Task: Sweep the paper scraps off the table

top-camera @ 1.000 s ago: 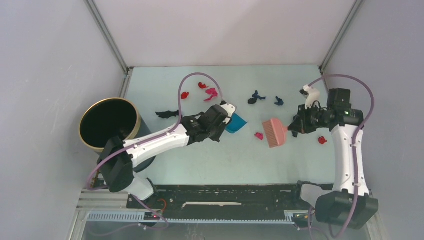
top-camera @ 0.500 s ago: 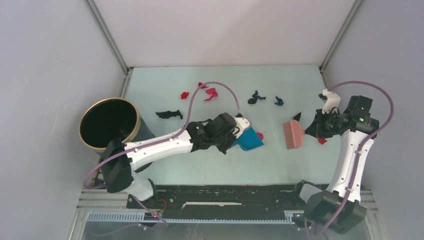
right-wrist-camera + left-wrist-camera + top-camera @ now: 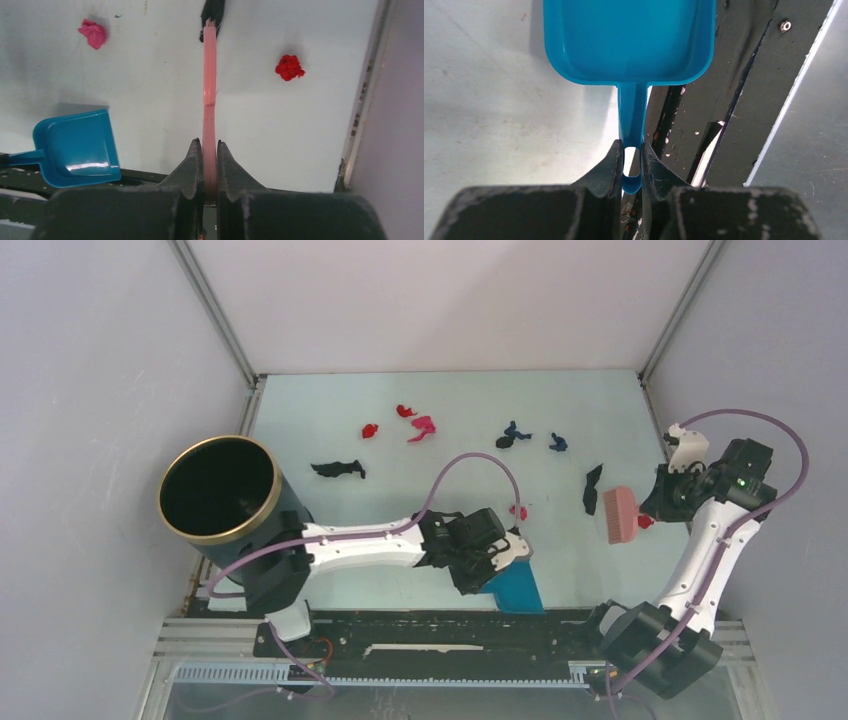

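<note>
Top external view, near to far. Blue dustpan [image 3: 515, 588]: at the desk's [image 3: 330, 400] front edge, partly over the black rail [image 3: 400, 625], its handle pinched by the left fingers [image 3: 606, 172]. Pink brush [image 3: 620, 515]: handle clamped between the right fingers [image 3: 192, 167], bristles beside a black scrap [image 3: 592, 489]. Paper scraps [image 3: 518, 511]: all on the desk, none in the dustpan, most across the far half. Step, as judged: positioning tools. Next: dustpan set flat by a scrap, brush drawn toward it.
</note>
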You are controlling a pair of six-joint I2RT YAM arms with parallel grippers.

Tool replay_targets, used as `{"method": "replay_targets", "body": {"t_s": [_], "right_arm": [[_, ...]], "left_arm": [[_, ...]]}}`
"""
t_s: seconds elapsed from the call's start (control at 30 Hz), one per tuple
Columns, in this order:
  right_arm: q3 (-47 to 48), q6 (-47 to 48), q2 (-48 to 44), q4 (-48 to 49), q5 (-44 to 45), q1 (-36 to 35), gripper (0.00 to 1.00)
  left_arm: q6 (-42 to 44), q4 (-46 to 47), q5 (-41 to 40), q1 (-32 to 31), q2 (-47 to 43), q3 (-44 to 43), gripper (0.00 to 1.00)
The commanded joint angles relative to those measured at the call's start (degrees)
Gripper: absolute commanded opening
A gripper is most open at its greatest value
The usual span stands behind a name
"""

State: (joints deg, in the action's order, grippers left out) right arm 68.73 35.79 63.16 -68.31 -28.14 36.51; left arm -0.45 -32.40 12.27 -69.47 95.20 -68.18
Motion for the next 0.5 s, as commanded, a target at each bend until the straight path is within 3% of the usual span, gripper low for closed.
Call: {"method": "replay_targets", "body": {"t_s": [0.0, 0.33, 0.47], "right_arm": [[-1.91, 2.21, -0.93, 4.62, 2.69, 0.97, 0.00], [-5.54, 3.66, 0.87, 8.00, 7.01, 0.59, 0.00], [-5.99, 3.22, 1.64, 8.37, 6.64, -0.06, 0.00]], "left_arm": [[-1.19, -0.85, 1.61, -0.14, 2.74, -4.14, 0.00], [-5.14, -0.47, -6.48, 0.65, 6.02, -6.83, 0.00], [-9.48, 6.10, -9.63, 2.86, 6.93, -6.26, 0.20]]}}
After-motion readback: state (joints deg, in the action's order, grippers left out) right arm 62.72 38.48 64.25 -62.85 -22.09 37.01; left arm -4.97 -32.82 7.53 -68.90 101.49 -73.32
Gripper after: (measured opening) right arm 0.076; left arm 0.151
